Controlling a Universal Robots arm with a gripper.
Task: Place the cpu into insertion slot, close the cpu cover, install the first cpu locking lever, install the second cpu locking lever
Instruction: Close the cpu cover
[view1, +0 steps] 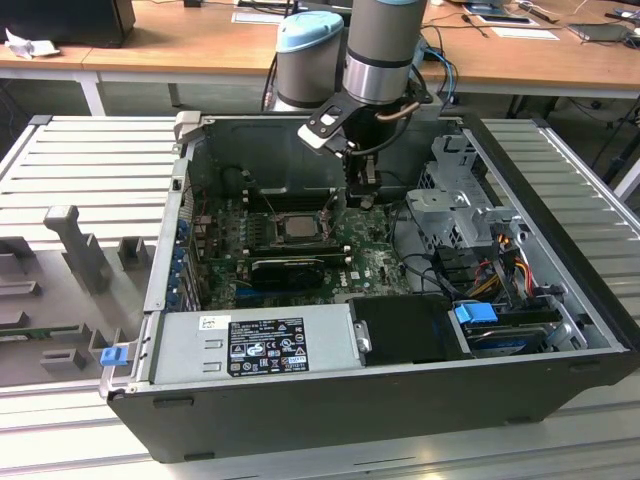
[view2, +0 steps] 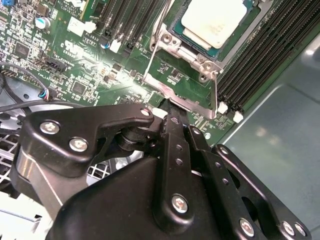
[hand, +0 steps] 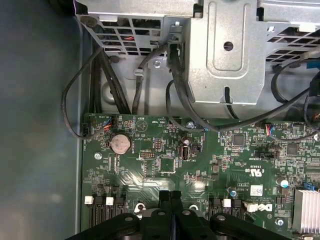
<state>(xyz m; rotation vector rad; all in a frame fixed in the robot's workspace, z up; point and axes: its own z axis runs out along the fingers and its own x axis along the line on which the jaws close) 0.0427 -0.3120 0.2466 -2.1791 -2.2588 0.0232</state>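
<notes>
Fig.: gripper (hand: 170, 196) hangs inside the open PC case (view1: 330, 410), over the green board (hand: 150, 170). We see the jaws shut, pads (hand: 164, 200) pressed together. The cpu (view2: 215, 20) sits flat in the insertion slot (view2: 197, 49), just beyond the jaws, w/ its pale top bare. The cpu cover (view2: 180, 97), a dull-metal plate, stands at the slot edge nearest the jaws & touches their tip; we cannot tell its tilt. One thin wire lever rises at the far end of the slot, away from the jaws. RAM slots (view2: 265, 55) lie further out, past the cpu.
</notes>
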